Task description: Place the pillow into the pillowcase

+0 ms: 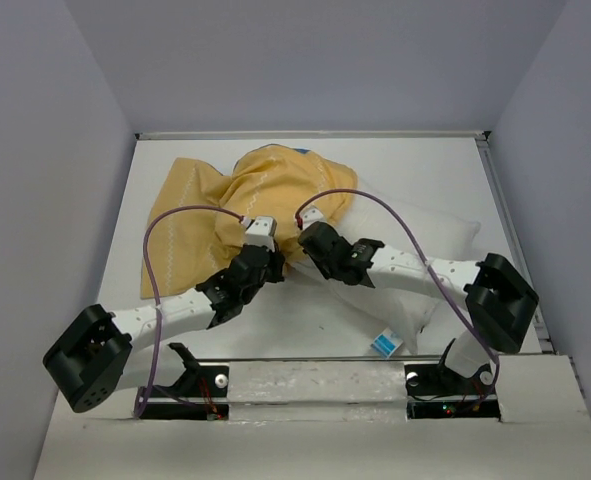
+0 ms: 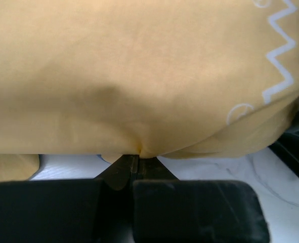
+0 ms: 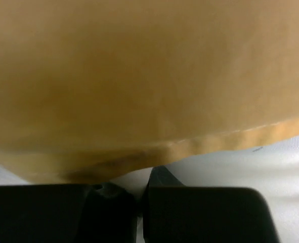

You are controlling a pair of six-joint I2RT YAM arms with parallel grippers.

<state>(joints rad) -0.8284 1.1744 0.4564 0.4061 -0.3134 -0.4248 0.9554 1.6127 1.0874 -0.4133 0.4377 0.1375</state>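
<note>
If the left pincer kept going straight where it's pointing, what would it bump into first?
The yellow pillowcase. The left pincer is already shut on a fold of it, so going straight just pushes deeper into that cloth. Whether the white pillow lies behind that spot, I can't tell.

The pillowcase (image 1: 225, 215) and pillow (image 1: 450, 235) block mid-table; bare table (image 1: 425, 165) lies behind.

One pillow (image 1: 430, 235); one pillowcase (image 1: 205, 225); two grippers (left gripper (image 1: 261, 228), right gripper (image 1: 313, 216)).
</note>
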